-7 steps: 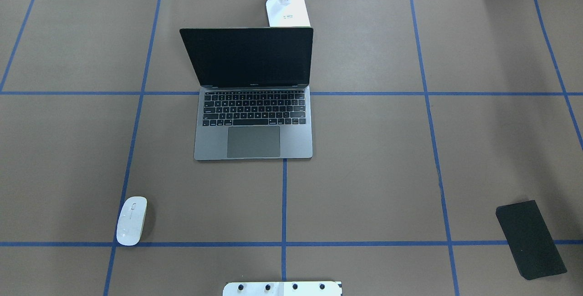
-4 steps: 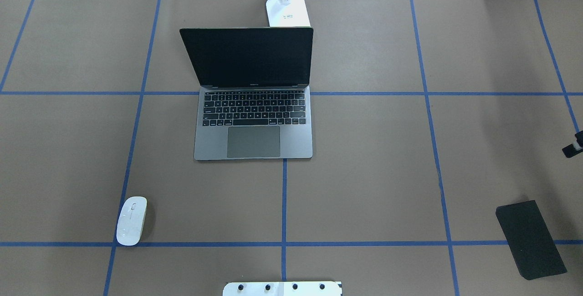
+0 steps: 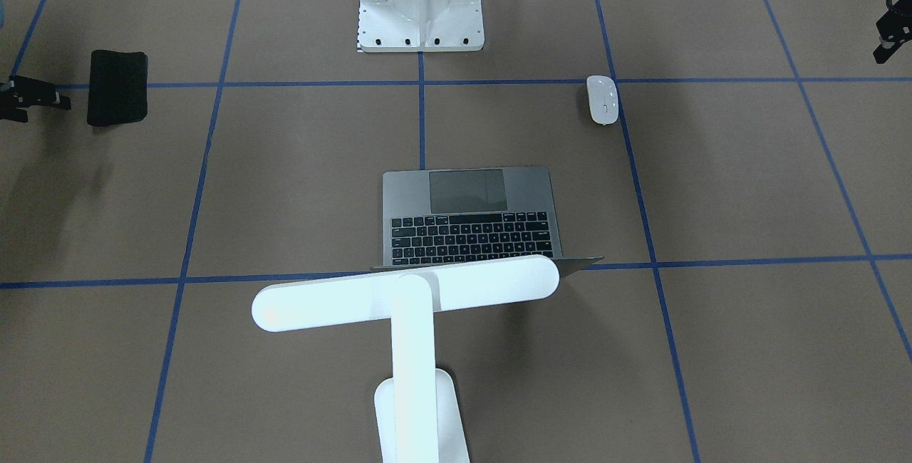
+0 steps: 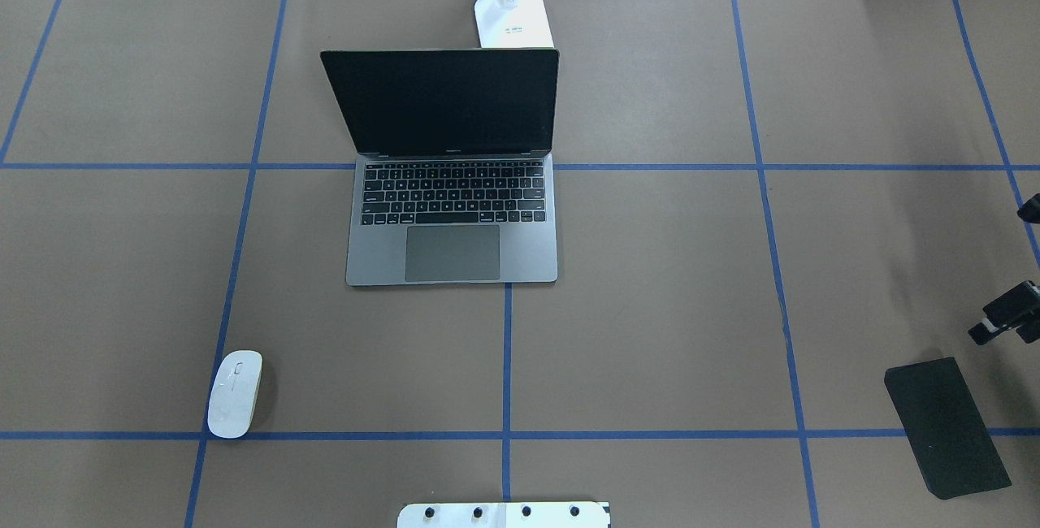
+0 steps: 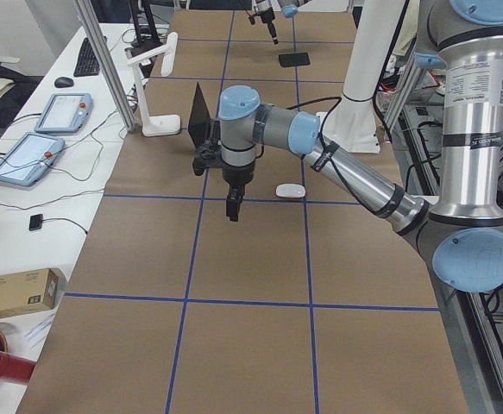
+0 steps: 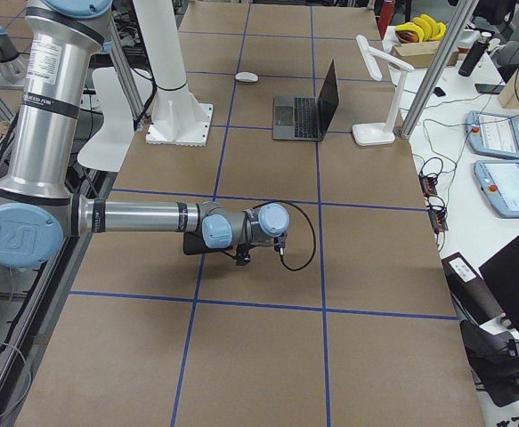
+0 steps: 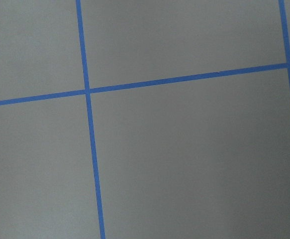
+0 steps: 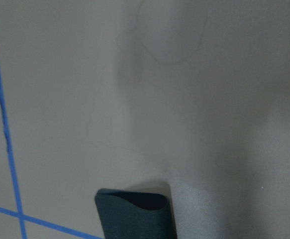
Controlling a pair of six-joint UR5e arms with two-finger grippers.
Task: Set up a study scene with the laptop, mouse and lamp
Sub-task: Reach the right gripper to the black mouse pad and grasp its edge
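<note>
— What colour is the table (image 4: 650, 309)?
— Plain brown all over, crossed by a grid of blue tape lines.
— And the laptop (image 4: 452, 252)?
— Dark grey body, black keys, black screen, and a trackpad in a slightly different grey.
— The mouse (image 4: 235, 394)?
— White, with a thin grey line on top.
— The lamp (image 3: 406, 292)?
— Glossy white throughout: bar, stem and base.
— Anything dark?
— The mat (image 4: 946, 426) is plain black.
— The mount (image 3: 420, 0)?
— White, with a row of dark bolt holes along its edge.
— The arms?
— The left arm (image 5: 346, 164) and the right arm (image 6: 143, 216) are both silver with pale blue joint caps and black bands.
</note>
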